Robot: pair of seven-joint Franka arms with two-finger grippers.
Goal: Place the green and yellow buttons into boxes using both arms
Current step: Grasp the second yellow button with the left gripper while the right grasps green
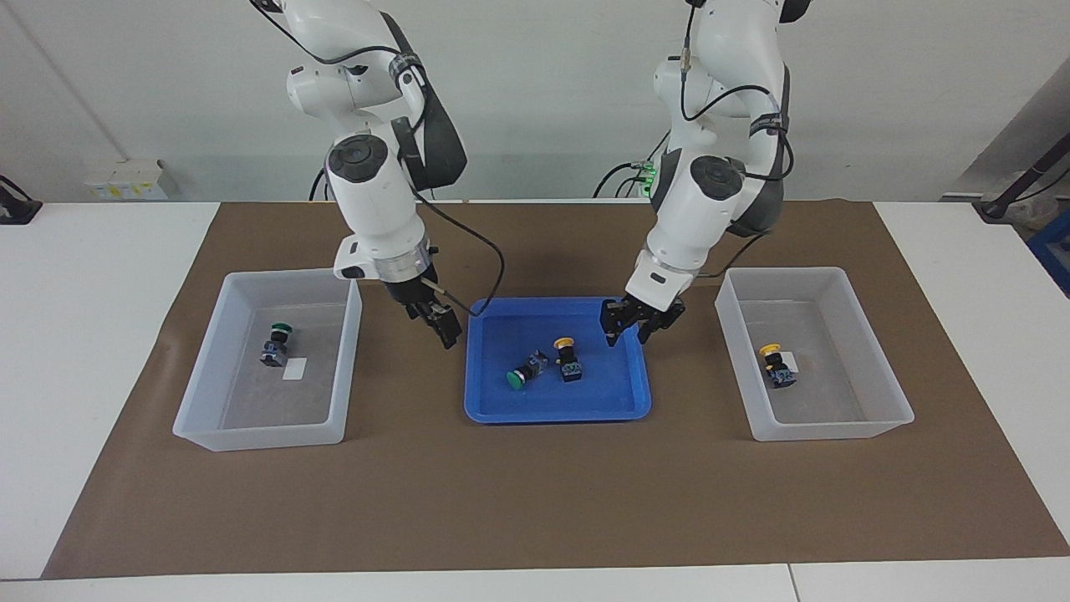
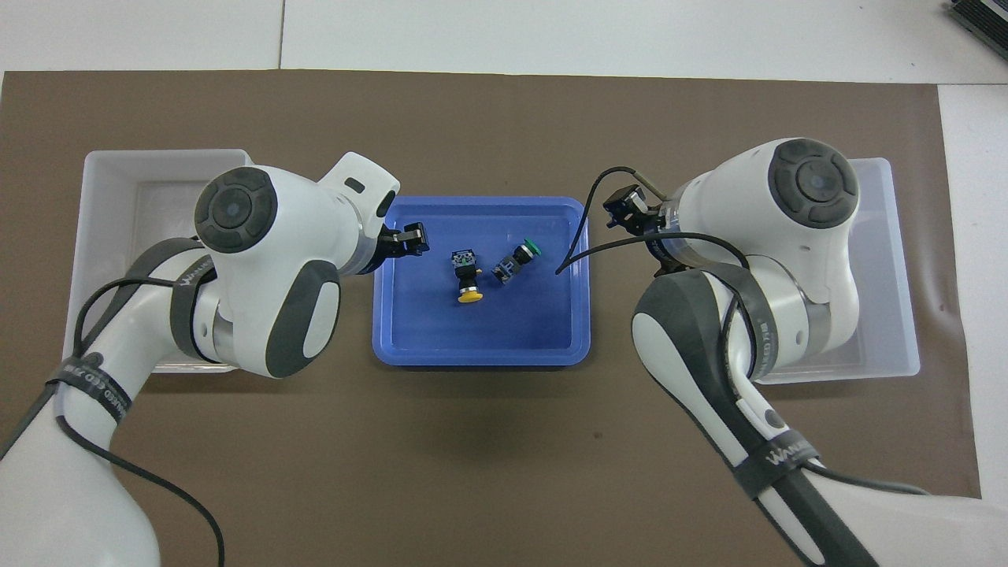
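Two buttons lie in the blue tray (image 1: 493,410): a green-capped one (image 1: 520,374) (image 2: 520,259) on its side, and beside it a yellow-capped one (image 1: 568,358) (image 2: 466,277). Another green button (image 1: 276,344) rests in the box (image 1: 209,435) at the right arm's end. Another yellow button (image 1: 775,365) rests in the box (image 1: 894,393) at the left arm's end. My left gripper (image 1: 627,333) (image 2: 409,240) hangs open and empty over the tray's rim toward the left arm's end. My right gripper (image 1: 447,333) (image 2: 624,213), open and empty, hangs over the mat just beside the tray's rim.
A brown mat (image 1: 535,502) covers the white table under the tray and both boxes. In the overhead view the arms' bodies cover much of both boxes (image 2: 110,169) (image 2: 898,260). The right arm's black cable (image 1: 493,267) loops over the tray's rim.
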